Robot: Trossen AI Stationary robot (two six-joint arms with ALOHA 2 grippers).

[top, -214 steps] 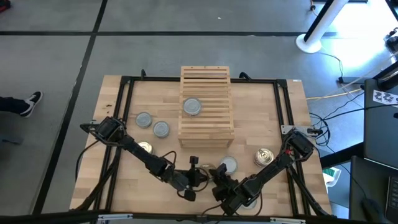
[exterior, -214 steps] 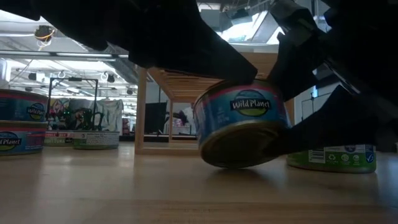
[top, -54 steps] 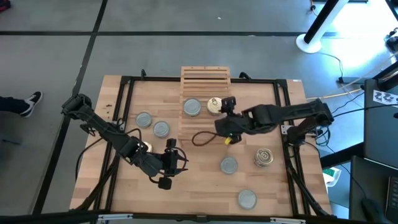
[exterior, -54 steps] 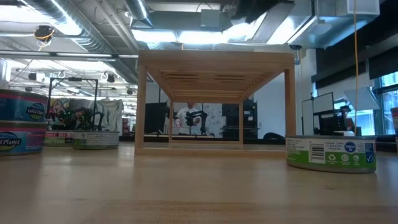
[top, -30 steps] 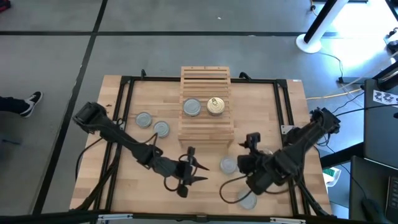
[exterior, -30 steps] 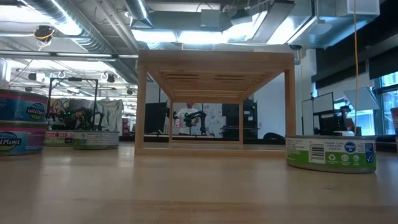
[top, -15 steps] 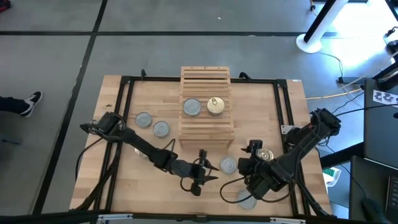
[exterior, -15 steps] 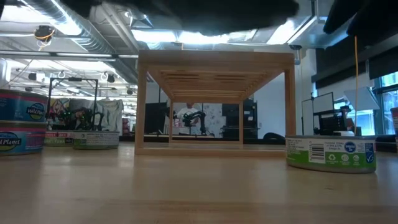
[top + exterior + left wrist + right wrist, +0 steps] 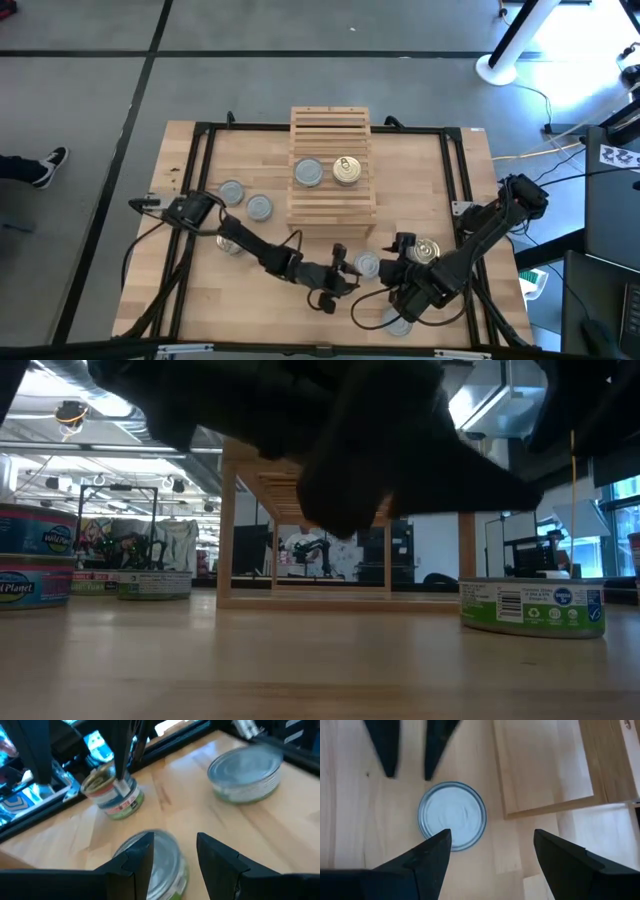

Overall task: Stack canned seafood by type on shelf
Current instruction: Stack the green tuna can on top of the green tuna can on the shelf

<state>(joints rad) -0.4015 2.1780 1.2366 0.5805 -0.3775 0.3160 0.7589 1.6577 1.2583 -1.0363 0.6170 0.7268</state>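
Note:
On the slatted shelf [image 9: 333,140] stand a grey-topped tin [image 9: 308,171] and a golden-topped tin [image 9: 346,169]. A grey-topped tin [image 9: 368,264] [image 9: 452,815] [image 9: 167,867] stands on the table just in front of the shelf. My left gripper [image 9: 347,277] [image 9: 175,857] is open, low and almost level, its fingertips just short of this tin on its left side. My right gripper [image 9: 393,272] [image 9: 492,852] is open wide above the tin's right side, pointing steeply down. Neither touches it. A dark arm fills the top of the low view [image 9: 380,470].
Two grey tins [image 9: 232,192] [image 9: 260,207] stand left of the shelf, and a golden one [image 9: 231,241] lies partly under my left arm. Another golden tin [image 9: 425,250] [image 9: 112,792] and a grey tin [image 9: 398,320] [image 9: 245,770] stand at the near right. Black rails [image 9: 200,180] frame the table.
My left gripper has gone toward the table's right edge, up to the grey tin in front of the shelf. My right gripper has risen over the same tin and rolled a little. A golden-topped tin has moved onto the shelf.

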